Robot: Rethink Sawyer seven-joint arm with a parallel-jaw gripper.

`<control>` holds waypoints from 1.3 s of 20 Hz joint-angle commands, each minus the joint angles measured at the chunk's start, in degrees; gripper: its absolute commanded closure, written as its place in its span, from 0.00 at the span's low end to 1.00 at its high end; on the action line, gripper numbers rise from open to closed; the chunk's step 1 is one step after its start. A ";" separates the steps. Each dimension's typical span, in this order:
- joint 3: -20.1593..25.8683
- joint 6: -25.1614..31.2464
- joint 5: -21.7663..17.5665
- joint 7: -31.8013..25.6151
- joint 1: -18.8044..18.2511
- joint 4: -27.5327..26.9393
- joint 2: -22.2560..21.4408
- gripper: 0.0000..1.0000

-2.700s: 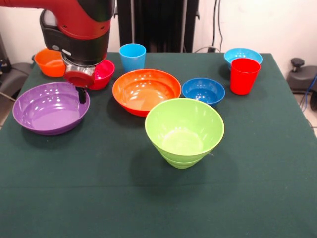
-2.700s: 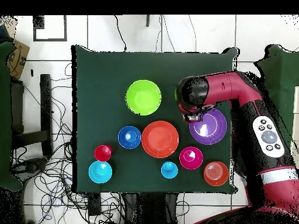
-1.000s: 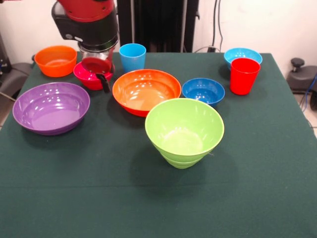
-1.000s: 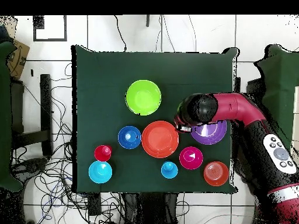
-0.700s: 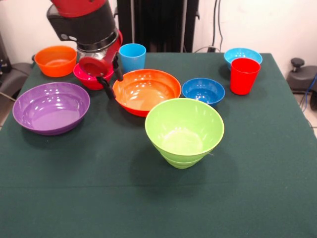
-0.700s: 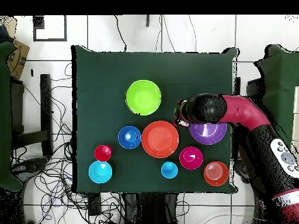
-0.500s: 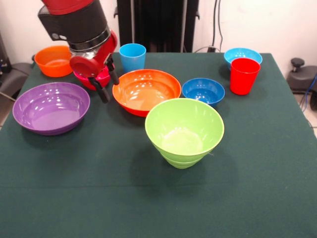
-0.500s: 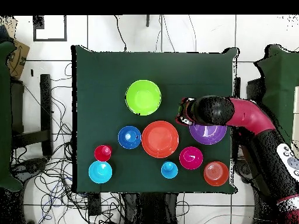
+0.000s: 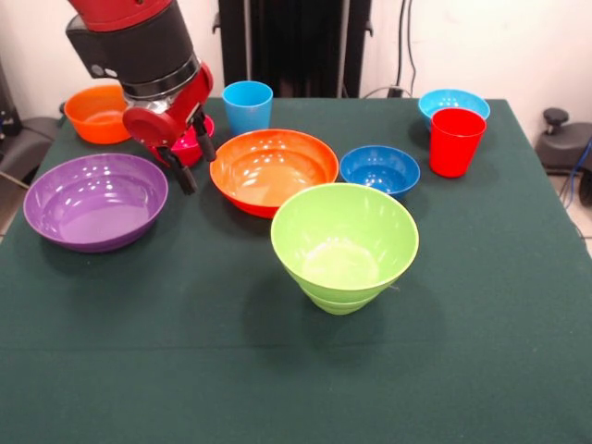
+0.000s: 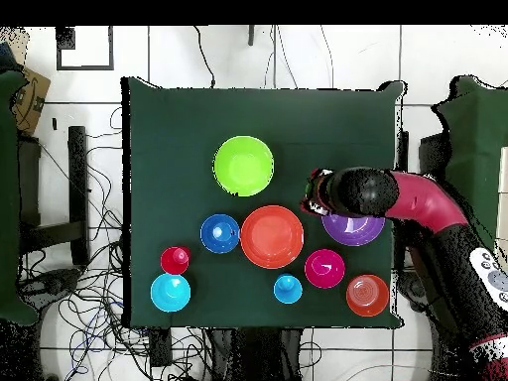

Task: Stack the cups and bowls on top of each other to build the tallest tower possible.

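My gripper is open and empty. It hangs tilted over the gap between the large purple bowl and the large orange bowl; in the overhead view it is beside the purple bowl. It partly hides the magenta-red bowl. The large lime green bowl stands in front, seemingly nested with a second green one beneath it. The dark blue bowl, light blue bowl, small orange bowl, red cup and light blue cup each stand alone.
All the pieces stand on a dark green cloth over the table. My arm reaches in across the purple bowl's side. Cables lie on the floor round the table.
My gripper left the purple bowl's rim, moved past the magenta-red bowl, tilted sideways and drifted back towards the purple bowl. It stays empty. No bowl or cup has moved.
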 commanded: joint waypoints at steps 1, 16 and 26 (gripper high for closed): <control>-3.40 8.84 -7.46 -5.13 5.29 -2.31 1.28 0.00; 3.12 18.23 -23.15 -37.29 5.33 -10.90 4.43 0.00; -0.60 -3.38 -5.70 5.98 3.33 -7.24 4.39 0.00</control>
